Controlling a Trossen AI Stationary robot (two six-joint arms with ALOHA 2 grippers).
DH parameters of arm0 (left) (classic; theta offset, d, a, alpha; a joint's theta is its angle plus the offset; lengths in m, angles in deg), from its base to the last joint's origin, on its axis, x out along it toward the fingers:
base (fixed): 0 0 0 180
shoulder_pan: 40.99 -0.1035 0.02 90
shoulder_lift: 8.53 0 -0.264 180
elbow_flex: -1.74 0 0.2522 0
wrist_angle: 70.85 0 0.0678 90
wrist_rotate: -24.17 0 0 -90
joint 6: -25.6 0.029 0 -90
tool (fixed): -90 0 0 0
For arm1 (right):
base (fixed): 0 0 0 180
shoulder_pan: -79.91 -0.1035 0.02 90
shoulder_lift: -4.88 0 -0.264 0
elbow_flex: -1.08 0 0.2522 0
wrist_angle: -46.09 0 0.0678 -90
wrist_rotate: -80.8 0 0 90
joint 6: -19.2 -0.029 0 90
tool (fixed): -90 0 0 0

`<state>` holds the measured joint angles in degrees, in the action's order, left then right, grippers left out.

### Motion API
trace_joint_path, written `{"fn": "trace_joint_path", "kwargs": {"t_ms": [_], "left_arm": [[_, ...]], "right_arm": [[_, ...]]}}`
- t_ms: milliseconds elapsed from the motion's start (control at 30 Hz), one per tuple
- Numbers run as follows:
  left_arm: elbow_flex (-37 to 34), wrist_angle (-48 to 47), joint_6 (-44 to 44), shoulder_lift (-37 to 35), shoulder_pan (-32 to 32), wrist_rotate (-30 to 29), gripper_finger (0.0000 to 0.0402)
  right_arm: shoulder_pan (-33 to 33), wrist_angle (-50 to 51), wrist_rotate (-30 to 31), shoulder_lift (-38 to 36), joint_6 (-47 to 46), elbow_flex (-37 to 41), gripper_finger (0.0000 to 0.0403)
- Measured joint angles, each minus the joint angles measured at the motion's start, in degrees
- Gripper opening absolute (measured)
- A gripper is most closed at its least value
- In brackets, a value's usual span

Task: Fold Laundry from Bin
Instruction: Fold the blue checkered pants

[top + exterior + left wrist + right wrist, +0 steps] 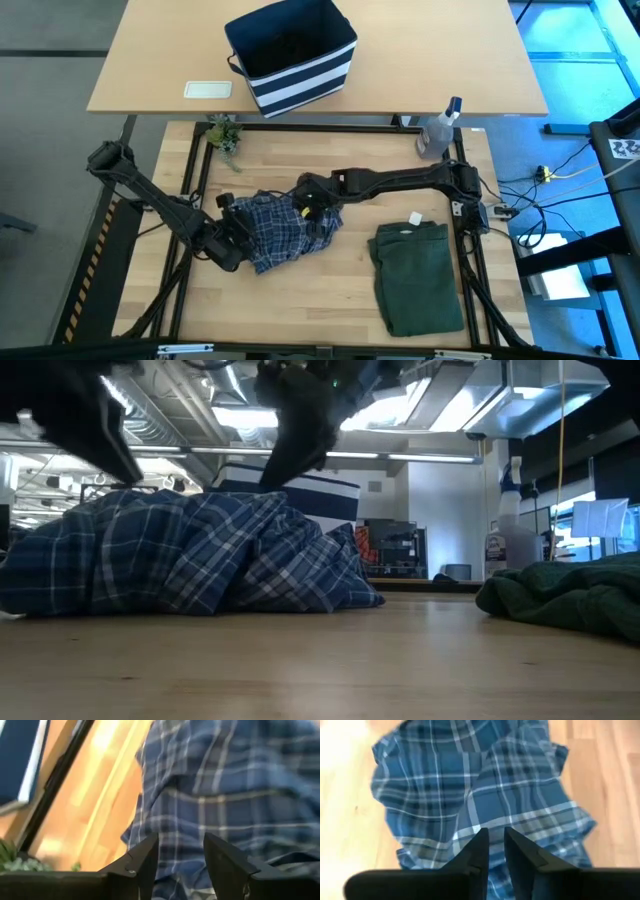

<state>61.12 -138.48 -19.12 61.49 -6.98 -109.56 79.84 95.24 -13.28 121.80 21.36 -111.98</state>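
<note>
The blue-and-white plaid shirt point(285, 228) lies crumpled on the wooden table, left of centre, and shows as a mound in the low view point(190, 555). My left gripper point(238, 238) is above its left edge, its fingers point(145, 862) apart with nothing between them. My right gripper point(312, 207) is above the shirt's far right part, almost shut. A dark olive-green garment point(415, 275) lies folded on the table's right half. The navy striped bin point(292, 55) stands on the far table. My left gripper holds nothing, its two spread fingers above the shirt's left edge point(182, 882), coming slanting down from the table's left. All of the shirt rests on the table. My right gripper holds nothing, its two fingertips nearly shut above the shirt's top point(496, 827), slanting down from the right. The cloth lies in a heap on the table under the fingers.
A clear spray bottle point(437, 130) stands at the table's far right corner and a small green plant point(225, 135) at its far left. A white flat object point(208, 89) lies on the far table beside the bin. Bare wood shows along the near edge point(300, 310).
</note>
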Motion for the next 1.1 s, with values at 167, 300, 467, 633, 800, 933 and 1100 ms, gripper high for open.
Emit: {"fn": "trace_joint_path", "kwargs": {"t_ms": [167, 300, 467, 633, 800, 933, 1100], "left_arm": [[-6.99, 7.74, -1.44, -0.34, -1.92, 3.21, 0.0120], [-11.02, 15.59, 1.95, -0.39, -4.29, 5.58, 0.0094], [-15.13, 16.75, 1.12, -0.42, -9.35, 8.81, 0.0062], [-16.36, 16.98, 0.38, -0.42, -13.52, 9.51, 0.0038], [-13.72, 17.13, 4.44, -2.25, -15.01, 8.52, 0.0037], [-10.85, 17.11, 8.55, -5.27, -14.95, 7.40, 0.0052], [-6.15, 15.96, 15.50, -9.76, -14.82, 5.38, 0.0077]], "right_arm": [[2.20, -8.24, -0.61, 0.22, -0.63, 7.04, 0.0049], [4.19, -14.35, -0.61, 0.34, -2.16, 12.99, 0.0045], [6.15, -20.56, -0.79, 0.35, -3.30, 18.83, 0.0044], [7.00, -23.98, -0.87, 0.36, -3.21, 21.05, 0.0044], [7.27, -24.62, -1.46, -0.58, -1.84, 19.66, 0.0044], [7.24, -22.01, -1.44, -3.60, -0.76, 17.26, 0.0044], [7.22, -18.26, -0.91, -9.01, -0.16, 16.50, 0.0044]]}}
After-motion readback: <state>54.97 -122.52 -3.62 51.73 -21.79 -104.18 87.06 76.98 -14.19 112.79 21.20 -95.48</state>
